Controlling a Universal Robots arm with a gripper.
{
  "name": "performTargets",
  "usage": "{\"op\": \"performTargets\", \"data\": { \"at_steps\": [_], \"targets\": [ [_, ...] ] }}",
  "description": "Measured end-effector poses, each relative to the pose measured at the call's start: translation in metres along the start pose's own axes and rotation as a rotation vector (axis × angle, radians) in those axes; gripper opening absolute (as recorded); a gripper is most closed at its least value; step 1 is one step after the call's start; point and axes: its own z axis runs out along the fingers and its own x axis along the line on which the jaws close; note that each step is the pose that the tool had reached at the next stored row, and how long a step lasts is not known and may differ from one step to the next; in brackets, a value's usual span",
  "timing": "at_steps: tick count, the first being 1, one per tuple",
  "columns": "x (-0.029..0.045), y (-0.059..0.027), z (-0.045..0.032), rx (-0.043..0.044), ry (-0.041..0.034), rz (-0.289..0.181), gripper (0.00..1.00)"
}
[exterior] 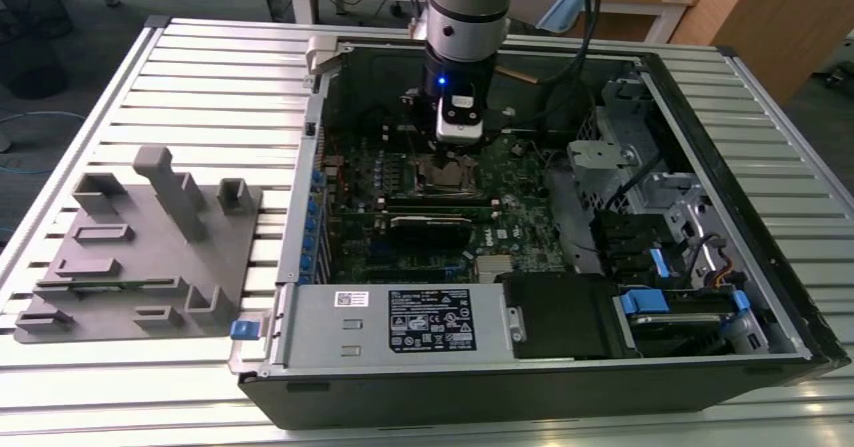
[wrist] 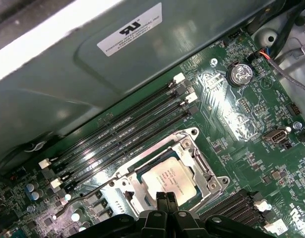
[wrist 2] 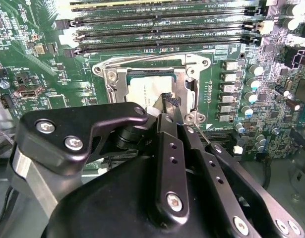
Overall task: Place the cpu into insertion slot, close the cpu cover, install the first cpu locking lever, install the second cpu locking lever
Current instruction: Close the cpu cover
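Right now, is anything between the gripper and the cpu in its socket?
Nothing visible. The gripper hangs directly over the cpu, which lies framed by the cpu cover; no cable or part crosses between them.

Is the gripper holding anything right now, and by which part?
Nothing, it seems: the gripper is shut and empty, its tips over the edge of the cpu seated in the insertion slot.

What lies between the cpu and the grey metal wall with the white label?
In the first wrist view, long black slots lie side by side on the green board between the cpu and the grey metal wall.
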Motion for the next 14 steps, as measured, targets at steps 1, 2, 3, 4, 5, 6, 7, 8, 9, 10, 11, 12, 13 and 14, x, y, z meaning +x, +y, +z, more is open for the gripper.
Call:
{"op": "performTargets", "data": {
  "at_steps": [1,2,3,4,5,6,7,8,9,10,11,12,13,14],
  "targets": [
    [0.0,0.0,0.0,0.0001,0.0,0.0,0.11],
    [0.0,0.0,0.0,0.0,0.0,0.0,0.11],
    [0.0,0.0,0.0,0.0,0.0,-0.001,0.11],
    [0.0,0.0,0.0,0.0001,0.0,-0.003,0.11],
    [0.0,0.0,0.0,0.0,0.0,-0.007,0.11],
    [0.0,0.0,0.0,0.0001,0.0001,-0.014,0.11],
    [0.0,0.0,0.0,0.0001,0.0002,-0.023,0.11],
    [0.0,0.0,0.0,0.0002,0.0003,-0.034,0.11],
    [0.0,0.0,0.0,0.0003,0.0004,-0.045,0.11],
    [0.0,0.0,0.0,0.0003,0.0005,-0.058,0.11],
    [0.0,0.0,0.0001,0.0003,0.0007,-0.072,0.11],
    [0.0,0.0,0.0001,0.0004,0.0008,-0.087,0.11],
    [0.0,0.0,0.0001,0.0004,0.001,-0.103,0.11],
    [0.0,0.0,0.0002,0.0005,0.0011,-0.12,0.11]
  ]
}}
